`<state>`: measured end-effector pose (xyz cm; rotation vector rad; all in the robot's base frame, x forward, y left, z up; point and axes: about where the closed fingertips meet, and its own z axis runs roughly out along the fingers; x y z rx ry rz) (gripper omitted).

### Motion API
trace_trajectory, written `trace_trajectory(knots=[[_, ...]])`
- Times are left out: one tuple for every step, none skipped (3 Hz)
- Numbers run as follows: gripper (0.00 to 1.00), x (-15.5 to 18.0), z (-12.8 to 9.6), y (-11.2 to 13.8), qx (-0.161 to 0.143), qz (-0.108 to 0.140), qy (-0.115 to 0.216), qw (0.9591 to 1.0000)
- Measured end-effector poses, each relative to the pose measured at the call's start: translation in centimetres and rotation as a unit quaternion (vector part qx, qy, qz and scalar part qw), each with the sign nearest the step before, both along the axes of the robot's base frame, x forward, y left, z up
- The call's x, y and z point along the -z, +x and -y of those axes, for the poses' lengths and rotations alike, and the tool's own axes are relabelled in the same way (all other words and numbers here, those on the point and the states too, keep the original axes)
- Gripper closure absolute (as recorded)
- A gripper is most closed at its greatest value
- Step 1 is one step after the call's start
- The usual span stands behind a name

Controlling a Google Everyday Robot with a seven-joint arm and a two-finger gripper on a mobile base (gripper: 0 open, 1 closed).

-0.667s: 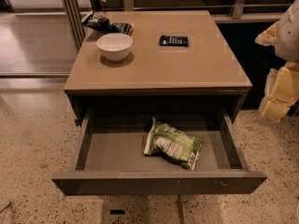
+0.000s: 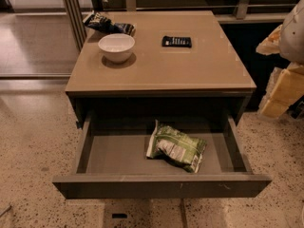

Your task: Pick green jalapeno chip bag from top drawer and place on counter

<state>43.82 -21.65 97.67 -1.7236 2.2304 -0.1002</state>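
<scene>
Gripper (image 2: 281, 95) is at the far right edge of the view, beside the cabinet's right side, clearly above counter height and well apart from the drawer. It's mostly open. Can't tell whether the fingers are moving. It's carrying nothing that I can see.

Green jalapeno chip bag (image 2: 176, 147) lies flat on the floor of the top drawer (image 2: 114, 158), right of centre, long axis angled from far-left to near-right. It touches neither side wall. The drawer is pulled fully out toward the near side, so the bag is exposed from above and a top-down reach looks workable.

Counter (image 2: 199, 68) has open space across its near half and right side. That looks like the obvious drop zone, since the clutter sits far-left and far-centre:
- white bowl (image 2: 116, 46), far-left, upright, apparently empty
- dark snack bag (image 2: 107, 23), behind the bowl at the far-left corner, not the target
- small black flat device (image 2: 176, 41), far-centre, type unclear

Counts: 1 green bag, 1 dark bag, 1 bowl, 1 black device, 1 open drawer, 1 gripper.

My read: the pick hasn't started. The arm is parked off to the side and the bag is untouched in the drawer. The bag is glossy and slack, so I'd expect it to crumple or slip under a pinch.
</scene>
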Motion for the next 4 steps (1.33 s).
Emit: trace_trajectory(knots=[[0.42, 0.1, 0.0, 0.1, 0.002, 0.006, 0.002, 1.0000], [0.65, 4.8, -0.8, 0.5, 0.014, -0.009, 0.043, 0.9989], [0.88, 10.7, -2.3, 1.9, 0.028, -0.013, 0.098, 0.9947], [1.00, 16.2, -4.4, 3.8, 0.037, -0.008, 0.150, 0.9879]])
